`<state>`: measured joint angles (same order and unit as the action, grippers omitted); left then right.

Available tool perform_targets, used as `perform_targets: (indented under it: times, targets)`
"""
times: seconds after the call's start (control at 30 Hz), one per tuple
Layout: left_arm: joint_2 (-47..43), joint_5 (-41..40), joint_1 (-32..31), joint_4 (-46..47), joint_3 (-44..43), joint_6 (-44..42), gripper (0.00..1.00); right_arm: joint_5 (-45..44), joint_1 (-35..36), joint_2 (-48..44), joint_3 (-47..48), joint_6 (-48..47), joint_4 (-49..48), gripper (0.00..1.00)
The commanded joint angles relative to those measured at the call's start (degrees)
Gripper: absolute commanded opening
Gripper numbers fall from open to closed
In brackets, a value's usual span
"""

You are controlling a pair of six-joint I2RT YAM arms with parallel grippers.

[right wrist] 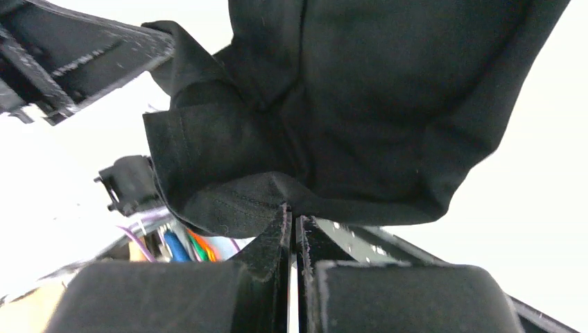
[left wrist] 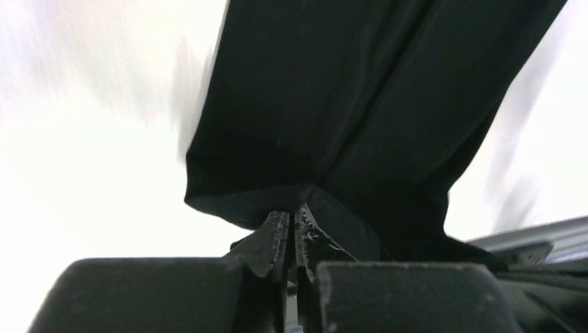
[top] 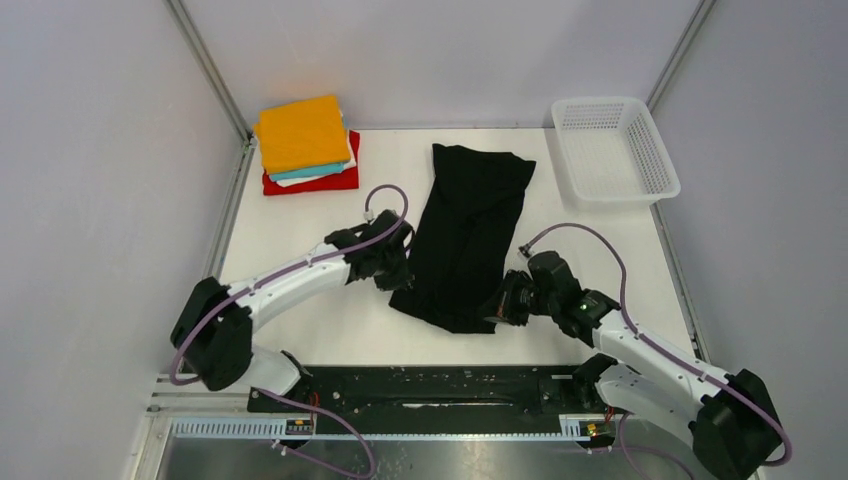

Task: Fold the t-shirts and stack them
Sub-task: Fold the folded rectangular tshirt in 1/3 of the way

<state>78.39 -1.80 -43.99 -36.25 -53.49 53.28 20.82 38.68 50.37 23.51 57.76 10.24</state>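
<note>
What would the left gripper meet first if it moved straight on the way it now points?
The large plain black cloth t-shirt: the left gripper pinches its edge with shut jaws, so more of that cloth lies directly ahead.

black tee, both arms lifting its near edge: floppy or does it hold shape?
Likely very floppy: the black t-shirt creases and bunches where the jaws pinch it in both wrist views. Probably light: a thin edge pinch seems enough to raise its near edge. Expect sag between the two grip points, with the far end dragging on the table.
</note>
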Motion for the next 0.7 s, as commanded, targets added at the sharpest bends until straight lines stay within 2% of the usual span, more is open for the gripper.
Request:
perform_targets:
  times: [0.0, 0.3, 0.67]
  targets:
    - [6.73, -0.94, 3.64, 0.57, -9.71, -4.01, 0.0, 2.54, -7.46, 4.19, 6.29, -6.2, -0.97, 0.0]
    - [20.68, -0.2, 9.44, -0.95, -25.2, -8.11, 0.0, 6.62, -19.19, 18.9, 15.78, -11.8, -3.37, 0.0]
    - [34.49, 0.11, 12.43, -3.14, -41.84, -12.33, 0.0, 11.48, -26.19, 33.01, 23.37, -13.3, -9.62, 0.0]
